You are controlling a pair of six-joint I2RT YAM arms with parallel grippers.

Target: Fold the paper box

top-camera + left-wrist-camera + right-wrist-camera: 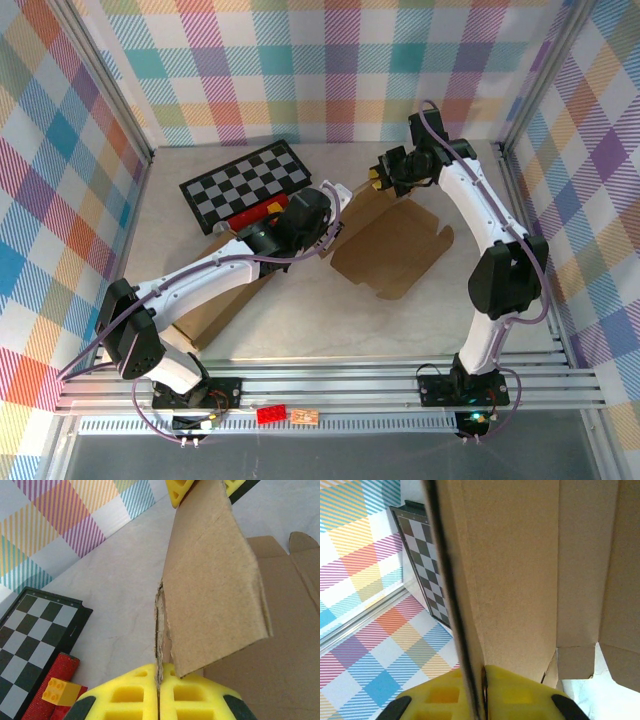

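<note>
The paper box (395, 250) is a flat brown cardboard blank lying mid-table, with one side flap (356, 200) lifted upright. My left gripper (335, 218) is shut on the near end of that flap. In the left wrist view its yellow fingers (135, 700) pinch the flap's torn edge (161, 645), and the flap (210, 590) rises away from them. My right gripper (378, 180) is still part open around the flap's far end. In the right wrist view the cardboard (520, 570) stands loose between the yellow pads (530, 695). The right gripper's yellow tips (179, 491) show at the flap's far end.
A folded chessboard (245, 180) lies at the back left, with a red block carrying a yellow brick (60, 690) beside it. Another cardboard sheet (215, 310) lies under the left arm. A red brick (270, 413) sits on the front rail. Checked walls enclose the table.
</note>
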